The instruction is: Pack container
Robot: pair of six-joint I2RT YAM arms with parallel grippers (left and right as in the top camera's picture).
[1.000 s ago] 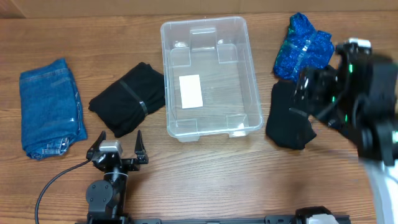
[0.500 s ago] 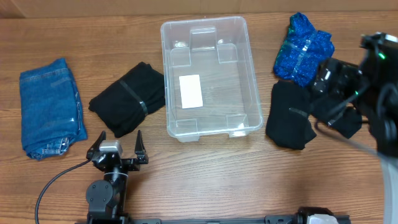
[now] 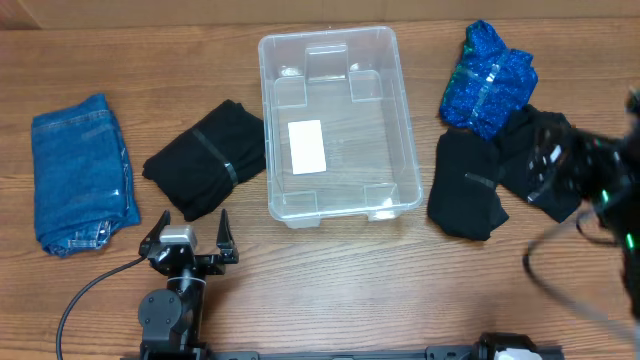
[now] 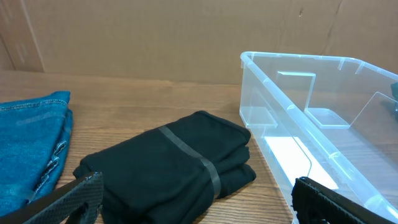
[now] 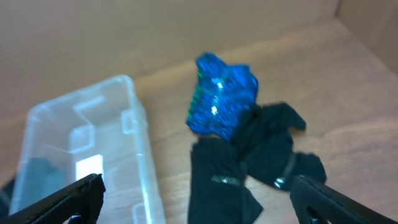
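The container point(image 3: 365, 140) is clear with a white label point(image 3: 307, 146), the jeans point(image 3: 82, 172) blue, the glittery garment point(image 3: 488, 78) blue-green, the bundle point(image 3: 205, 160) black.

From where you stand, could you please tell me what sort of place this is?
Probably a robot test bench, not a home: a wood-grain table walled by brown cardboard panels, with folded garments laid out around a clear rectangular plastic bin.

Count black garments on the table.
3. Black garment left of the container; second black garment right of it; third black garment further right, beside the sparkly blue garment, partly blurred by the right arm.
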